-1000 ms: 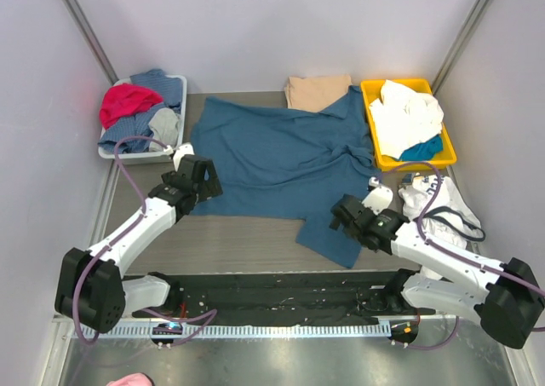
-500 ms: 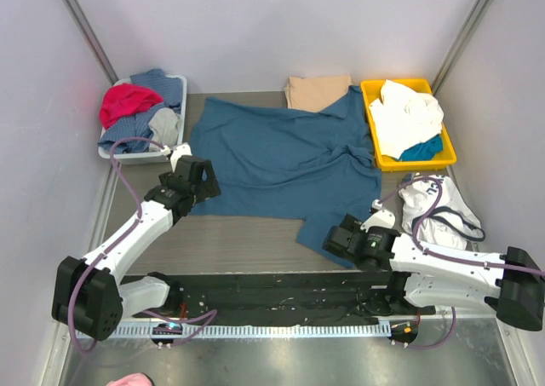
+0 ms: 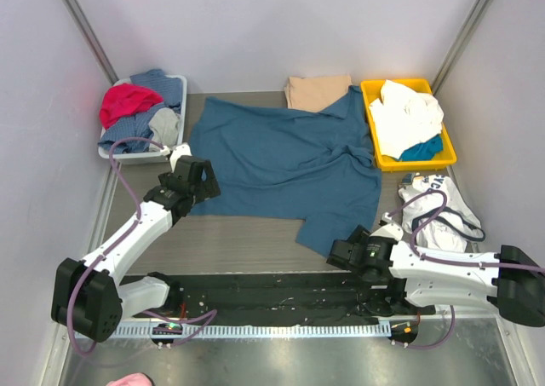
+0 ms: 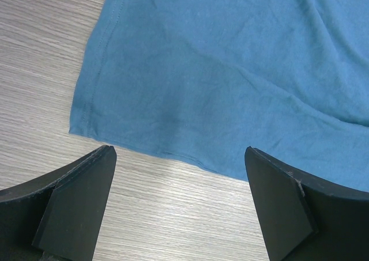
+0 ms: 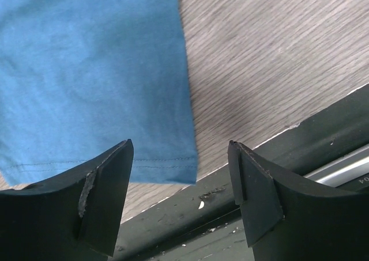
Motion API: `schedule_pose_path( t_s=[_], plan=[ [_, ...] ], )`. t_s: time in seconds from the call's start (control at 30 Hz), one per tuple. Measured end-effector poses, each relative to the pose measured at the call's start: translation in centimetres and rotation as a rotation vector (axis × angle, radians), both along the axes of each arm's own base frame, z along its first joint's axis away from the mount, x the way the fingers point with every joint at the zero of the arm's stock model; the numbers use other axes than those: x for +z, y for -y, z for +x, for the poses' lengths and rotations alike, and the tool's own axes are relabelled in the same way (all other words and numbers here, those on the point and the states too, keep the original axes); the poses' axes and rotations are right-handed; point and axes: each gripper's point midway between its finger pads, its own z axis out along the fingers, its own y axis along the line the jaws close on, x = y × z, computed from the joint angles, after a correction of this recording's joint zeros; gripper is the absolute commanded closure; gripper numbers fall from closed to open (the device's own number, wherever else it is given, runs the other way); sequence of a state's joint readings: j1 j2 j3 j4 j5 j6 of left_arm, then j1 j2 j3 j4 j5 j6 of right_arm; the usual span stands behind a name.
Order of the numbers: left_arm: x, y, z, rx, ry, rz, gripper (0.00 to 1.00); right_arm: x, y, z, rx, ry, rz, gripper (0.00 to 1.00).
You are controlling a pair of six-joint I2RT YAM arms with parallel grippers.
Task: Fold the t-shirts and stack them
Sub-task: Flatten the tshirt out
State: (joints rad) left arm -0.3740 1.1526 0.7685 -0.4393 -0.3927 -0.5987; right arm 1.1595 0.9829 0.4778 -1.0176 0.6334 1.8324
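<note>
You're looking at 2 t-shirts: the dark teal-blue t-shirt [image 3: 285, 169] lies unfolded and rumpled across the middle of the table [image 3: 238, 241], creased on its right side, 1 hemmed flap reaching toward the near edge; the tan-beige t-shirt [image 3: 318, 90] sits folded at the far edge, touching the teal one's far right corner

Loose on the table [image 3: 247, 241]: 3 garments, i.e. 1 teal-blue t-shirt [image 3: 281, 160] spread across the mid, 1 tan-beige t-shirt [image 3: 317, 90] folded at the far edge, 1 white garment [image 3: 434, 200] w/ dark print at the right edge. Bins: 2, i.e. 1 pale grey bin [image 3: 128, 154] at the far-left corner w/ 1 red piece [image 3: 126, 103], 1 grey piece [image 3: 166, 126] + blue cloth [image 3: 157, 81] (no. unclear), and 1 yellow bin [image 3: 393, 162] at the far-right corner w/ white cloth [image 3: 407, 113] (no. unclear) + 1 teal piece [image 3: 423, 150]. Arms: 2, left arm [image 3: 136, 228] and right arm [image 3: 443, 271], bases at the near edge.
</note>
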Motion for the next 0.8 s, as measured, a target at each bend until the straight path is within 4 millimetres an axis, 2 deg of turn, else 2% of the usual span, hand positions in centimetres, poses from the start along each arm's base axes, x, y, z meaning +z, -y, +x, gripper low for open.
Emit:
schedule_pose_path(
  t_s=[0.33, 0.8],
  plan=[
    [0.0, 0.0, 0.0, 0.0, -0.001, 0.001, 0.0, -0.6, -0.5, -0.3, 0.015, -0.012, 0.003, 0.31],
    [-0.1, -0.1, -0.1, 0.004, -0.006, 0.006, 0.0, -1.0, -1.3, -0.3, 0.028, -0.014, 0.029, 0.42]
  ],
)
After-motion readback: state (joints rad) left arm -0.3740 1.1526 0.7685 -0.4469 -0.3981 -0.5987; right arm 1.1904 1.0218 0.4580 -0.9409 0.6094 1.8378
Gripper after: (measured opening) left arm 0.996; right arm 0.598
